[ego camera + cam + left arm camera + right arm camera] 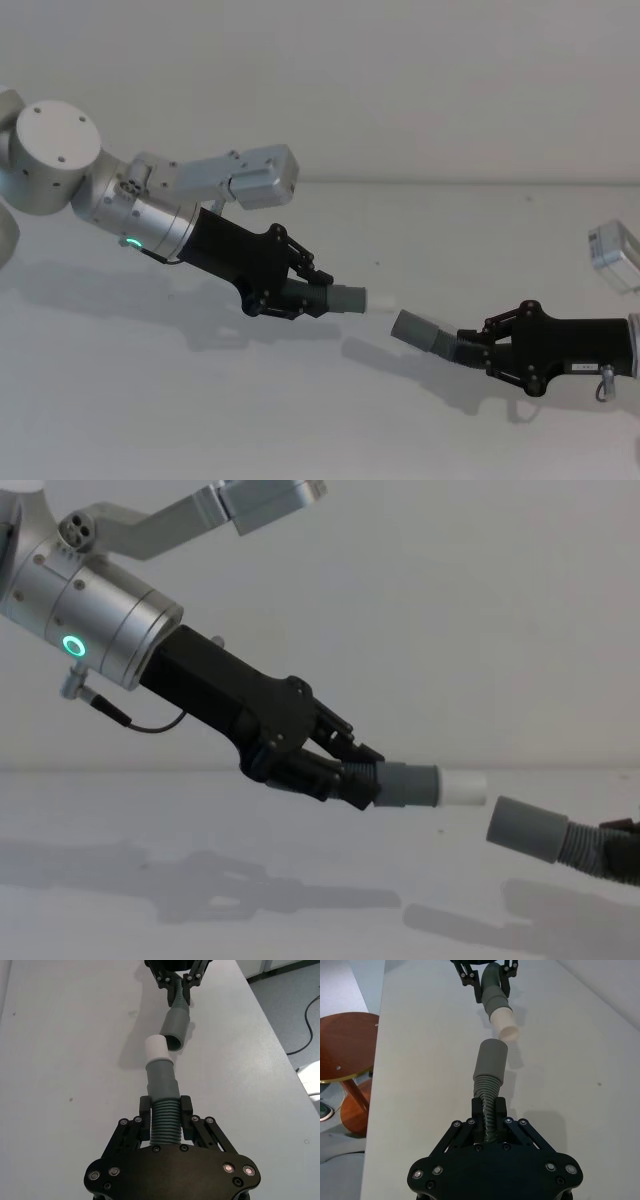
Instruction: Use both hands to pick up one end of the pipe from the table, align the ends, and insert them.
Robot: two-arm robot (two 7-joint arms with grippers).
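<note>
Left end effector [312,292] clamped on short hose [338,298], white tip [381,299] pointing right, right end effector [478,352] clamped on second hose [432,337], cuff [414,329] just beside tip, not joined, both raised above white desk [200,420].

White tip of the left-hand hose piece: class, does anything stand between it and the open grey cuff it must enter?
Nothing visible does. The white tip and the grey cuff face each other across a bare gap above the table, slightly out of line.

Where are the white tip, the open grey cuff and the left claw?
white tip [157,1048], left wrist view, its side wall.
open grey cuff [491,1061], right wrist view, its smooth outer wall.
left claw [312,297], head view, between its fingertips.
</note>
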